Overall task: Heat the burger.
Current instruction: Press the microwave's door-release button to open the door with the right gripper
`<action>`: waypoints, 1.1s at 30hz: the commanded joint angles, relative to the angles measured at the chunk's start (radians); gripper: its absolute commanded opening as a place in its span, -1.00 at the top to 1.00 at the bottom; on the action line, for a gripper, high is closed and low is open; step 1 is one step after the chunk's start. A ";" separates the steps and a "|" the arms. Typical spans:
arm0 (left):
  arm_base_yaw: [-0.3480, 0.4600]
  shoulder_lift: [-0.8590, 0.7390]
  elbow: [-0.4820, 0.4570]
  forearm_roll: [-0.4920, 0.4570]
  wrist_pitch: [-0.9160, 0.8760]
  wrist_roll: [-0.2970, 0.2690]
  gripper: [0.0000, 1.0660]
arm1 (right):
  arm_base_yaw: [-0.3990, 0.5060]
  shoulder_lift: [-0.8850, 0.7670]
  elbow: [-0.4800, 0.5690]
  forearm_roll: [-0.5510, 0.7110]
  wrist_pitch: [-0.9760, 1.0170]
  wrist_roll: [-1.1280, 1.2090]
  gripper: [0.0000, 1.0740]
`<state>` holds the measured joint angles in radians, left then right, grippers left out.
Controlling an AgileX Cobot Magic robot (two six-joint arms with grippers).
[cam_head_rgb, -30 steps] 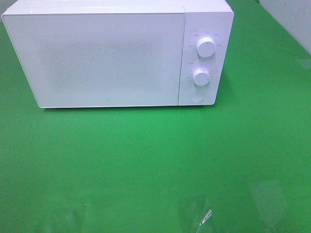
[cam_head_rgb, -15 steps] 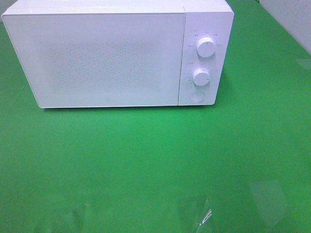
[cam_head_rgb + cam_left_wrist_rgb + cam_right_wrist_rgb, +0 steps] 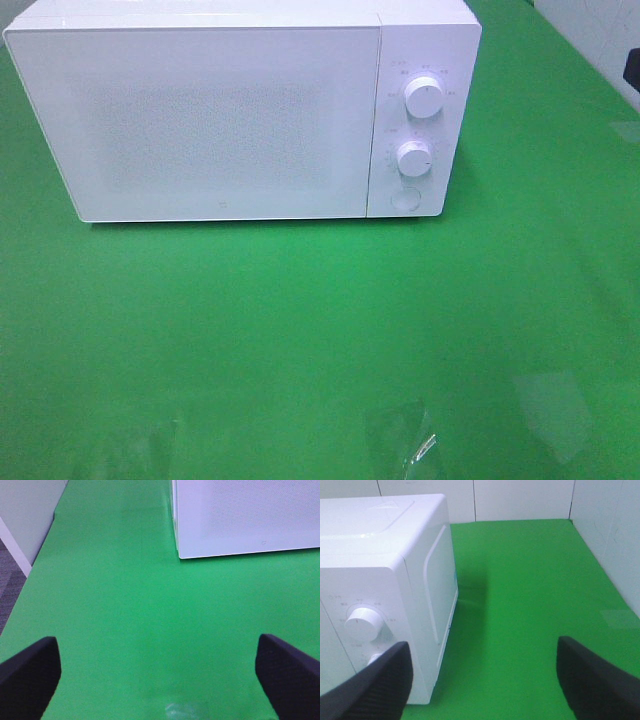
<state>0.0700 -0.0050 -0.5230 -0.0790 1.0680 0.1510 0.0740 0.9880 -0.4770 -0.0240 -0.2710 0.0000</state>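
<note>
Our left claw (image 3: 156,650) and right claw (image 3: 484,650) both gape empty beside the shut microwave (image 3: 220,120) on the green table (image 3: 300,320), the burger nowhere in view, though we judge it light and squashy, best pinched gently across its sides.

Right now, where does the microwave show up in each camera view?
Exterior high: the microwave fills the upper left, door shut.
Left wrist: only a door corner, ahead of the left gripper.
Right wrist: its dial end and side wall, beside the right gripper.
Shared landmark: the green table cover.
</note>
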 commanded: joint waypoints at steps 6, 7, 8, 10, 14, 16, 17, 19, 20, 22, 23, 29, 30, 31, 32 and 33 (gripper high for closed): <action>0.004 -0.016 0.004 -0.001 0.003 -0.005 -0.83 | -0.002 0.175 0.003 0.004 -0.255 -0.014 -0.42; 0.004 -0.016 0.004 -0.001 0.003 -0.005 -0.83 | -0.002 0.175 0.003 0.004 -0.255 -0.014 -0.42; 0.004 -0.016 0.004 -0.001 0.003 -0.005 -0.83 | 0.003 0.217 0.003 0.024 -0.306 -0.033 -0.42; 0.004 -0.016 0.004 -0.001 0.003 -0.005 -0.83 | 0.035 0.258 0.003 0.099 -0.364 -0.096 -0.42; 0.004 -0.016 0.004 -0.001 0.003 -0.005 -0.83 | 0.134 0.331 0.003 0.282 -0.462 -0.263 -0.42; 0.004 -0.016 0.004 -0.001 0.003 -0.005 -0.83 | 0.214 0.380 0.003 0.384 -0.534 -0.341 -0.42; 0.004 -0.016 0.004 -0.001 0.003 -0.005 -0.83 | 0.214 0.380 0.003 0.384 -0.534 -0.341 -0.42; 0.004 -0.016 0.004 -0.001 0.003 -0.005 -0.83 | 0.258 0.413 0.003 0.425 -0.575 -0.352 -0.42; 0.004 -0.016 0.004 -0.001 0.003 -0.005 -0.83 | 0.308 0.439 0.003 0.461 -0.607 -0.352 -0.42; 0.004 -0.016 0.004 -0.001 0.003 -0.005 -0.83 | 0.351 0.467 0.003 0.497 -0.640 -0.353 -0.42; 0.004 -0.016 0.004 -0.001 0.003 -0.005 -0.83 | 0.376 0.482 0.003 0.519 -0.659 -0.354 -0.42; 0.004 -0.016 0.004 -0.001 0.003 -0.005 -0.83 | 0.518 0.567 0.003 0.673 -0.766 -0.375 -0.42; 0.004 -0.016 0.004 -0.001 0.003 -0.005 -0.83 | 0.536 0.578 0.003 0.690 -0.776 -0.375 -0.42; 0.004 -0.016 0.004 -0.001 0.003 -0.005 -0.83 | 0.536 0.578 0.003 0.690 -0.776 -0.375 -0.42; 0.004 -0.016 0.004 -0.001 0.003 -0.005 -0.83 | 0.575 0.604 0.003 0.724 -0.806 -0.375 -0.42; 0.004 -0.016 0.004 -0.001 0.003 -0.005 -0.83 | 0.575 0.604 0.003 0.724 -0.806 -0.375 -0.42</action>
<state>0.0700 -0.0050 -0.5230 -0.0790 1.0680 0.1510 0.6420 1.5950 -0.4780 0.6880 -1.0510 -0.3630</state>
